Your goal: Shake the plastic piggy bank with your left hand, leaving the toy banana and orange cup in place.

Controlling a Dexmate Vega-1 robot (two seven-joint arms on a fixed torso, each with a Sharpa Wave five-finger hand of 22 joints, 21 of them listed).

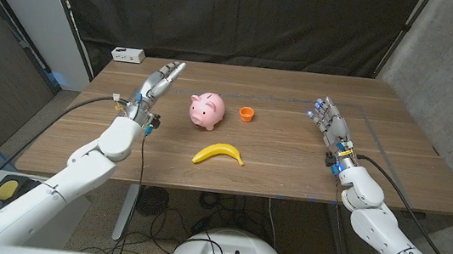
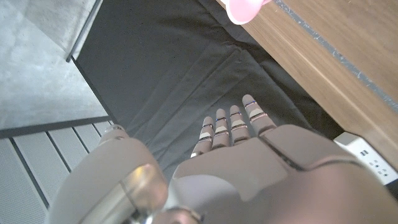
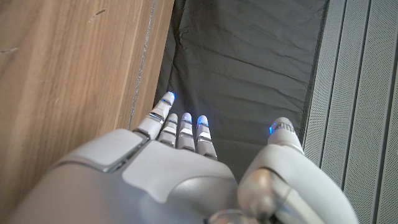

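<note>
A pink plastic piggy bank (image 1: 207, 109) stands on the wooden table (image 1: 291, 164) near its middle; a sliver of the pink piggy bank (image 2: 242, 9) also shows in the left wrist view. A yellow toy banana (image 1: 218, 153) lies in front of it. A small orange cup (image 1: 247, 114) stands just to its right. My left hand (image 1: 156, 86) hovers left of the piggy bank, fingers straight and close together, holding nothing. The same left hand (image 2: 233, 134) shows with extended fingers in its wrist view. My right hand (image 1: 329, 123) is open at the table's right; the right hand (image 3: 186, 134) has its fingers spread.
A white power strip (image 1: 128, 54) lies at the table's far left corner; the power strip (image 2: 372, 158) also appears in the left wrist view. A dark curtain (image 1: 247, 18) hangs behind the table.
</note>
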